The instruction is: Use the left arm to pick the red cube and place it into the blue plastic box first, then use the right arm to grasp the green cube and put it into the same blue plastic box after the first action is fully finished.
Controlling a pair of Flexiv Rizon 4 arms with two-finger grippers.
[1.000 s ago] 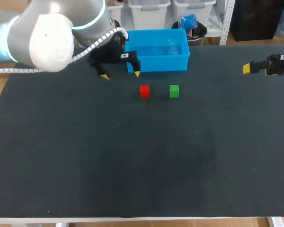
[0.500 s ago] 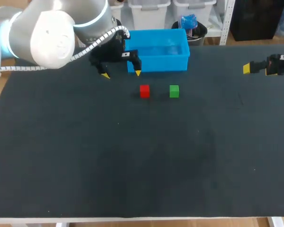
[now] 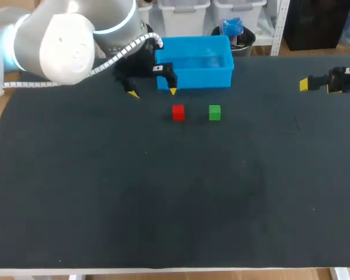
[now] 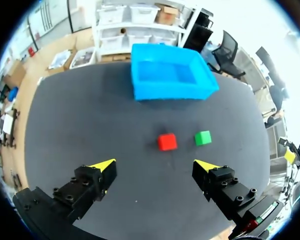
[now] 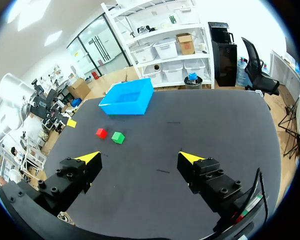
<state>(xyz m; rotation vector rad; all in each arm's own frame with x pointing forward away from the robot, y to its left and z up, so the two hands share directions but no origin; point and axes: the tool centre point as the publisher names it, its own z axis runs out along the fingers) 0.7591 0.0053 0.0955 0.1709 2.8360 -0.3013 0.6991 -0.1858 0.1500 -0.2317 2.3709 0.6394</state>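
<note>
Left claw (image 3: 153,92) spread wide, nothing held, poised above the tabletop (image 3: 163,204) by the left front corner of the blue plastic box (image 3: 195,79), short of the red cube (image 3: 178,112). Probably lined up for a straddling descent: in the left wrist view, cube ahead of the fingers, roughly centred between them. Red cube on the tabletop, near the box's front wall. Green cube (image 3: 214,112) just beside it, apart, not touching. Neither cube in the box yet. Right claw (image 5: 139,157) spread too, empty, parked at the far right edge, well apart from both cubes, presumably waiting its turn. Hard to judge: left claw's height over the tabletop. In the head view: box's left end hidden behind the left arm, right claw cut off at the frame edge, one yellow tip showing only as a thin sliver.
</note>
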